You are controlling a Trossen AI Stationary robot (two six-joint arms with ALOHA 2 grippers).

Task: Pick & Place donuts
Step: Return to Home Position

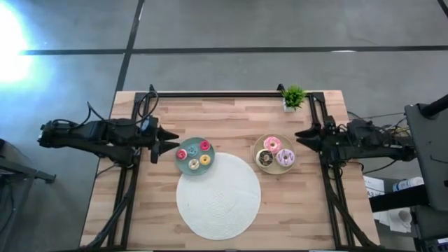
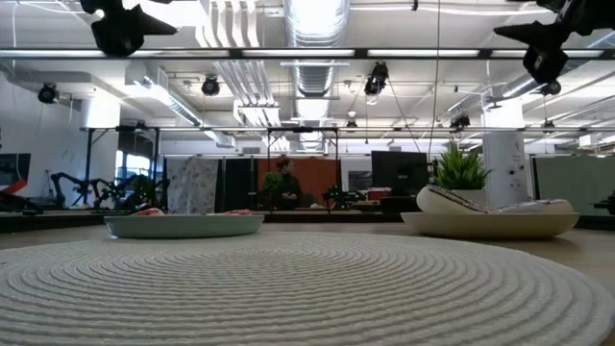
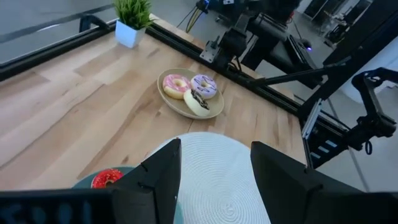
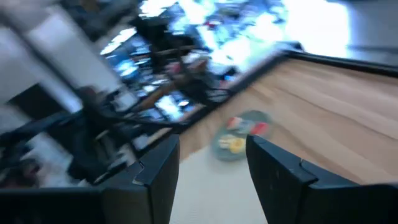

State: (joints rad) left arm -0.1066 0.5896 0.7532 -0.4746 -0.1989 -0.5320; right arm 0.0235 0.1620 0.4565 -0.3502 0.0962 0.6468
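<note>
A teal plate [image 1: 195, 155] at the left holds several tiny donuts, among them a red one [image 1: 181, 155], a pink one [image 1: 204, 145] and a yellow one [image 1: 204, 159]. On a beige plate [image 1: 256, 150] at the right lie three larger donuts: pink-frosted [image 1: 271, 144], dark-topped [image 1: 264, 158] and pale lilac [image 1: 285, 157]. My left gripper [image 1: 166, 140] hovers open just left of the teal plate and points toward the right. My right gripper [image 1: 301, 135] hovers open just right of the beige plate and points toward the left. Neither one holds anything [image 3: 214, 177] [image 4: 211, 174].
A big white round mat [image 1: 218, 196] lies in front of the two plates, toward the near edge. A small potted plant [image 1: 293, 98] stands at the far edge, right of centre. Black frame rails [image 1: 224, 94] run along the far, left and right edges of the table.
</note>
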